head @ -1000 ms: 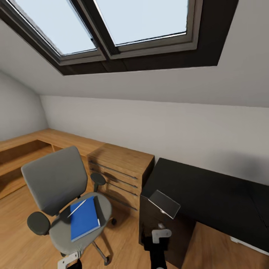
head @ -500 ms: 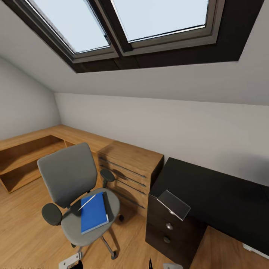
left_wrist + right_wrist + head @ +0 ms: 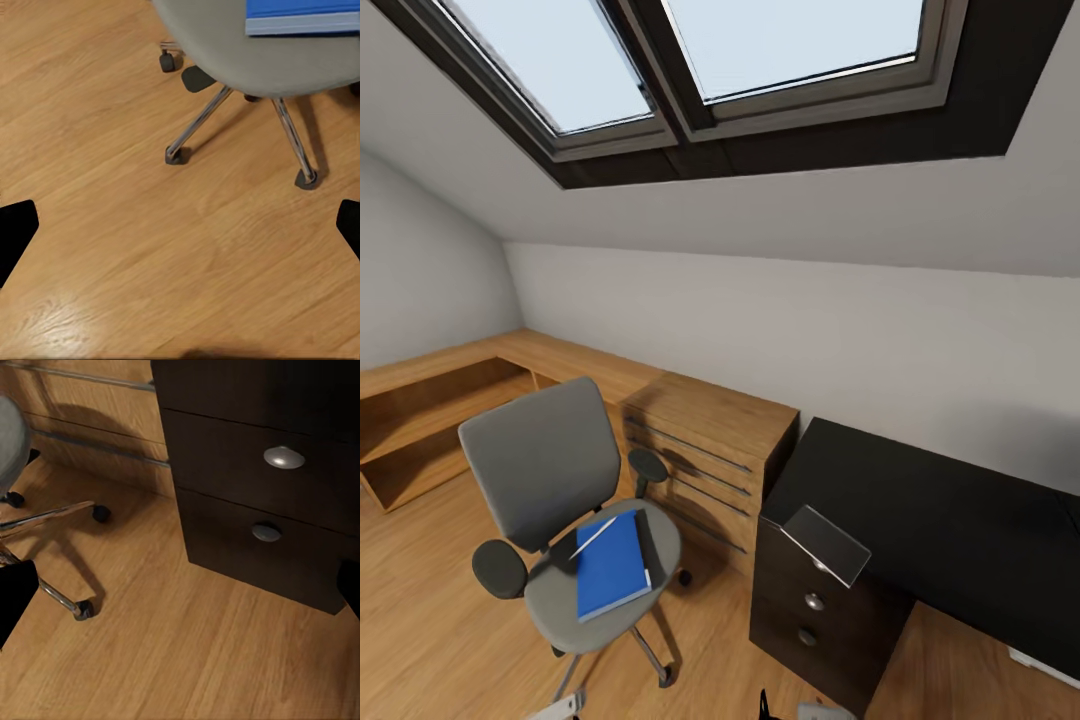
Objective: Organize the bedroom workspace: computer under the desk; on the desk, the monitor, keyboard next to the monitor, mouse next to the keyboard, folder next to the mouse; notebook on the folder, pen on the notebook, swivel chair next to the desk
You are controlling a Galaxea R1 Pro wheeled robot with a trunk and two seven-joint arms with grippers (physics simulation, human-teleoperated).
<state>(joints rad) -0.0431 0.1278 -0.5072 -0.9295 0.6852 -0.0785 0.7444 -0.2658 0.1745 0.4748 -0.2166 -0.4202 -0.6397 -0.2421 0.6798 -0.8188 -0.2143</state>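
Hands (image 3: 180, 232) (image 3: 180, 592) both wide over wood floor; glossy blue folder (image 3: 610, 567) on padded swivel chair (image 3: 545, 470).

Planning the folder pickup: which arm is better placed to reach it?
Left, probably. The left gripper, open, looks down beside the swivel chair with the folder on its seat; the right gripper faces the desk drawers.

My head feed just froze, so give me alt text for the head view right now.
A grey swivel chair stands on the wood floor with the blue folder on its seat and the white pen lying across the folder's corner. To its right are a wooden dresser and the black desk, a notebook at the desk's near corner. A skylight is overhead.
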